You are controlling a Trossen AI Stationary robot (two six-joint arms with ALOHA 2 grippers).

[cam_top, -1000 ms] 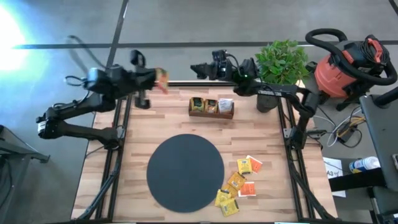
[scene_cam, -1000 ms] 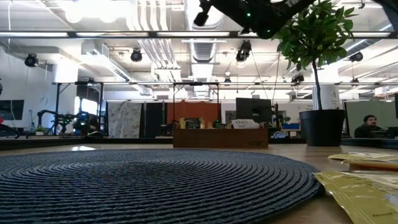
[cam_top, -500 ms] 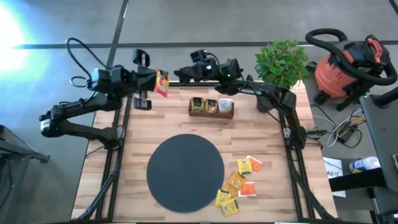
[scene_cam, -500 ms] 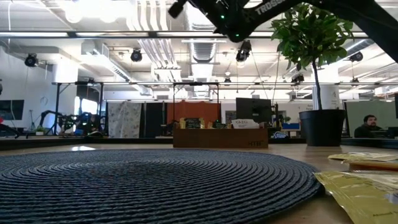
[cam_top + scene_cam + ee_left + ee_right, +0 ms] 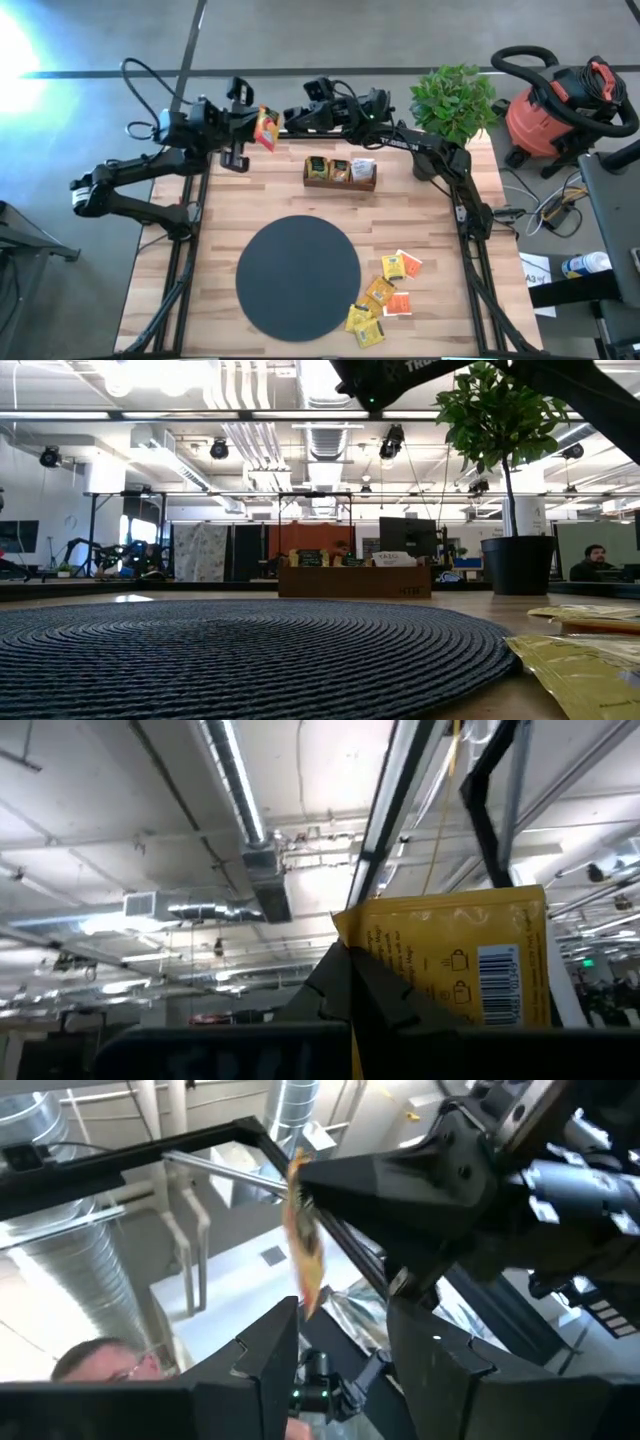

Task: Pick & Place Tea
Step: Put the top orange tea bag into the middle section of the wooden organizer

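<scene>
High view: at 11 o'clock above the table edge our left gripper (image 5: 252, 128) pinches a sachet (image 5: 266, 129) facing our spread right gripper (image 5: 292, 117); we judge a handover, right must close on it.

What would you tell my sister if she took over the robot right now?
Left pincer: shut on a yellow tea sachet, held up over the table's far edge.
Right pincer: open, empty, facing that sachet from close by, as if to take it.
Wooden tray: already holds several sachets.
Loose sachets: a pile on the table, right of the black disc.
Done: one sachet lifted.
Left: probably pass it across, get it into the tray, then fetch the pile.
</scene>
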